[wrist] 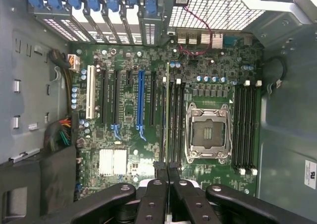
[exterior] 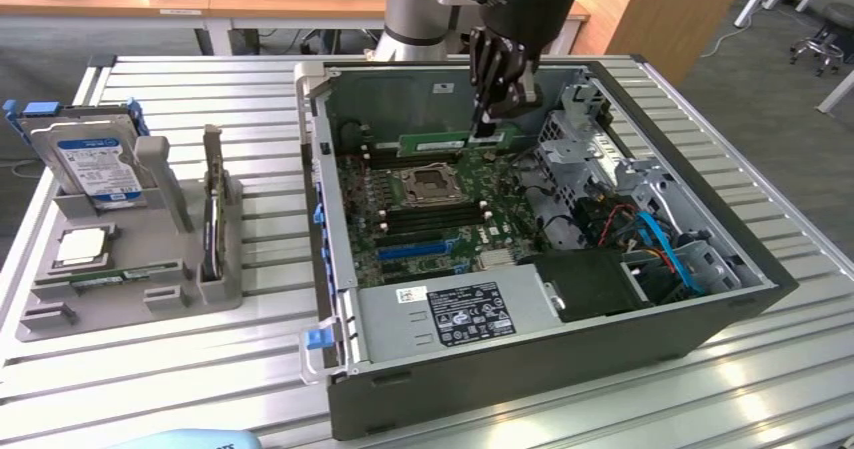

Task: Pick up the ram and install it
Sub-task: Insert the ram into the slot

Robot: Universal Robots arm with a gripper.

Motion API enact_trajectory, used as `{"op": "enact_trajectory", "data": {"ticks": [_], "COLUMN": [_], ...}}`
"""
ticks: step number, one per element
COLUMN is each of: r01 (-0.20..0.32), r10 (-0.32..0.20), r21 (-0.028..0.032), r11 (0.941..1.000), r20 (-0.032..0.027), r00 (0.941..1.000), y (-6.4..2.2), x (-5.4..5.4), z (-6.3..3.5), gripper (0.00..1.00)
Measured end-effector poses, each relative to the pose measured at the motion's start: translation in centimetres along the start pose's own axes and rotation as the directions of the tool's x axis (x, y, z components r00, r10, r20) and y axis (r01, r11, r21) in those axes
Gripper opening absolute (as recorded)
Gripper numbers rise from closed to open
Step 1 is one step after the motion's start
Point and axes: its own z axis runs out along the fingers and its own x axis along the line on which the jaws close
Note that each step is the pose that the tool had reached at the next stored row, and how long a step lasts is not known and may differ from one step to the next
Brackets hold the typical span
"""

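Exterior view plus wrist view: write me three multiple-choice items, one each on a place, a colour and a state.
1. Where is the thin green ram stick? A on the floor B over the green motherboard inside the open dark computer case C on a desk
2. Label colour of the silver hard drive in the grey tray? A blue B red C yellow
3. The black gripper is A wide open B shut on the ram stick C shut empty
1B: it hangs over the board. 2A: the label shows blue. 3B: the fingers pinch the stick.

Wooden desks (exterior: 267,4), grey floor (exterior: 774,89)
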Motion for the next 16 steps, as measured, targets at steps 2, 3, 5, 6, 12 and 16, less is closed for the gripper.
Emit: {"op": "enact_trajectory", "data": {"ticks": [2,3,5,6,12,16], "r01": [-0.001,-0.002,-0.003,-0.003,-0.006,-0.008], "r10": [0.001,0.002,0.003,0.003,0.006,0.008], "r21": [-0.0005,-0.0006,-0.0010,-0.0011,-0.0020,-0.0023], "r11": [1.0000,1.0000,1.0000,1.0000,1.0000,1.0000], "r20": [0.0000,0.0001,0.0001,0.0002,0.0004,0.0005], "r00": [1.0000,1.0000,1.0000,1.0000,1.0000,1.0000], "y": [0.00,0.00,-0.01,-0.01,-0.02,-0.03], "x": [0.00,0.00,0.00,0.00,0.01,0.01], "z": [0.09,0.13,0.20,0.24,0.45,0.67], "gripper": [0.12,0.12,0.12,0.12,0.12,0.12]}}
